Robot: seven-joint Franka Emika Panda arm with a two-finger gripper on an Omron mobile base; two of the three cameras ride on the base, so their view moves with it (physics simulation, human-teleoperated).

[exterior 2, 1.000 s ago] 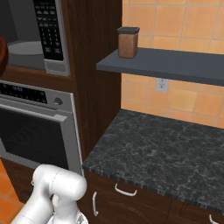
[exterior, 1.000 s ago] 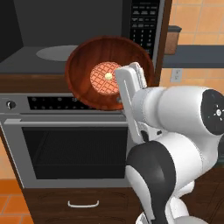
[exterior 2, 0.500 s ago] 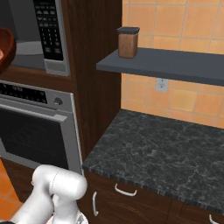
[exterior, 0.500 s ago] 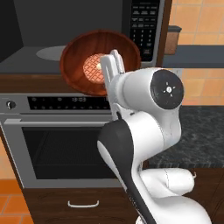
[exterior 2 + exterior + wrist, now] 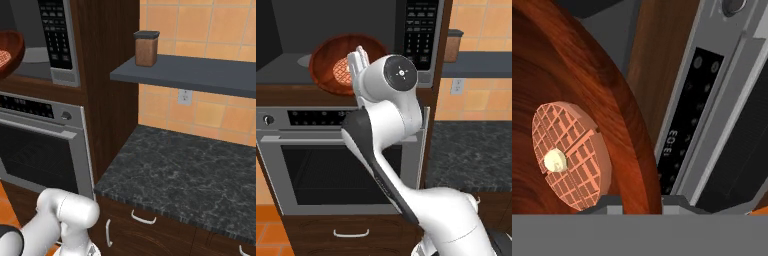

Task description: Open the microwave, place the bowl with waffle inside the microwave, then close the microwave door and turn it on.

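The microwave [image 5: 286, 30] stands open, its grey turntable [image 5: 305, 61] showing in the dark interior and its black keypad [image 5: 421, 30] on the right. A glossy reddish-brown bowl [image 5: 331, 60] hangs tilted at the mouth of the opening, just right of the turntable. The waffle [image 5: 342, 71] lies inside it. My gripper [image 5: 359, 61] is shut on the bowl's right rim. In the hand view the rim [image 5: 632, 150] runs down between my fingertips [image 5: 601, 203], with the waffle [image 5: 569, 155] close on the left. The bowl [image 5: 11, 50] also shows at the left edge of the right base view.
The steel oven [image 5: 331, 165] with its control strip [image 5: 311, 117] sits right under the microwave. To the right are a dark stone counter [image 5: 185, 175] and a grey shelf [image 5: 200, 75] with a brown jar [image 5: 146, 48] on it. Wooden cabinet wall [image 5: 107, 75] flanks the microwave.
The arm has carried the bowl up and to the left, from in front of the oven's top edge to the microwave opening. The grip has stayed shut.
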